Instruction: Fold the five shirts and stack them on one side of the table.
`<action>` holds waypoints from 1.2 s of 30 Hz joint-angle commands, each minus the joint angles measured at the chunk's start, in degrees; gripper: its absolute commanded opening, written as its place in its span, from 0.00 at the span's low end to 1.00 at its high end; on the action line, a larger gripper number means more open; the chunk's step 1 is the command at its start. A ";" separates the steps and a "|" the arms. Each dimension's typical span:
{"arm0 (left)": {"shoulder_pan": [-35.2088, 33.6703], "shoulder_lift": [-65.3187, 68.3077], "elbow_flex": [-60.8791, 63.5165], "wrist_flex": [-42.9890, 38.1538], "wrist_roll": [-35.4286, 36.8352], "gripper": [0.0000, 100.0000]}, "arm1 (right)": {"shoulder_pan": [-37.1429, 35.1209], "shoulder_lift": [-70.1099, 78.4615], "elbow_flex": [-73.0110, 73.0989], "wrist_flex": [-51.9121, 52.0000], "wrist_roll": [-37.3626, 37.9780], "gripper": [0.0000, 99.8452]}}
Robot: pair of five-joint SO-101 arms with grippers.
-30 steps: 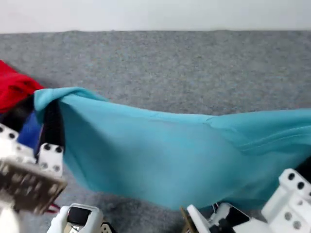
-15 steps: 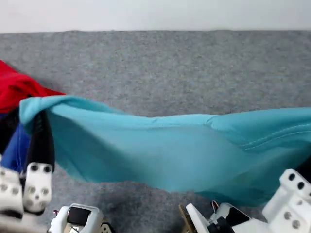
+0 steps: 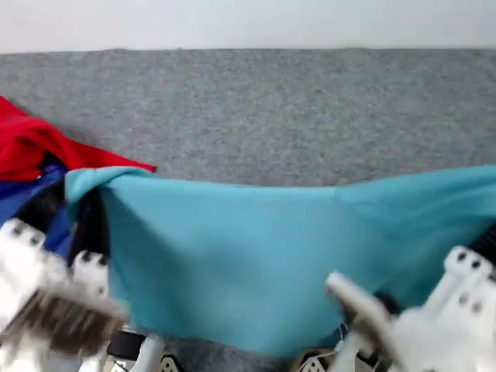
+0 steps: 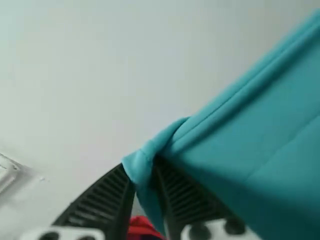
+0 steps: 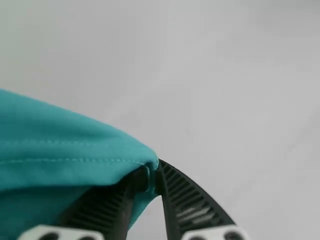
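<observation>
Grey felt-covered table point(image 3: 256, 101), with red shirt point(image 3: 31, 147) and blue shirt point(image 3: 19, 195) at its left edge

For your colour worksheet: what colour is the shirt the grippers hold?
Teal shirt, clearest in the high view.

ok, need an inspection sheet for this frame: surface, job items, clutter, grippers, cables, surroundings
Surface: grey felt table, bare across the far half.
Job's things: teal shirt held up and stretched between both grippers, unfolded; red shirt lying crumpled at the table's left edge; blue shirt next to it, partly hidden by an arm.
Clutter: nothing seen.
Grippers: left gripper shut on one bunched corner of the teal shirt; right gripper shut on a hemmed edge at the other end.
Cables: nothing seen.
Surroundings: white wall behind the table.
</observation>
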 commanded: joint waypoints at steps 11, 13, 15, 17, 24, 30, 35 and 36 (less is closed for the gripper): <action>-0.44 0.53 37.93 -33.85 -1.05 0.01 | -11.65 2.24 29.80 -8.57 0.18 0.01; -0.44 0.62 43.74 -40.35 -1.76 0.01 | -11.65 2.33 35.60 -14.37 0.18 0.01; -0.44 0.62 49.36 -46.59 -3.60 0.01 | -12.62 2.33 41.49 -20.88 0.18 0.01; -0.44 0.79 54.29 -52.22 -5.45 0.01 | -14.02 2.33 47.12 -26.77 0.35 0.01; -2.90 10.11 58.42 -65.41 -6.33 0.01 | -18.24 4.70 58.64 -44.18 0.26 0.01; -4.04 22.59 50.68 -69.45 -6.33 0.01 | -17.89 15.52 57.76 -55.96 0.44 0.01; -3.96 33.85 42.24 -69.45 -6.24 0.01 | -17.89 25.80 53.10 -63.52 0.44 0.01; -3.96 35.96 40.57 -69.45 -6.24 0.01 | -17.89 27.82 52.04 -64.92 0.44 0.01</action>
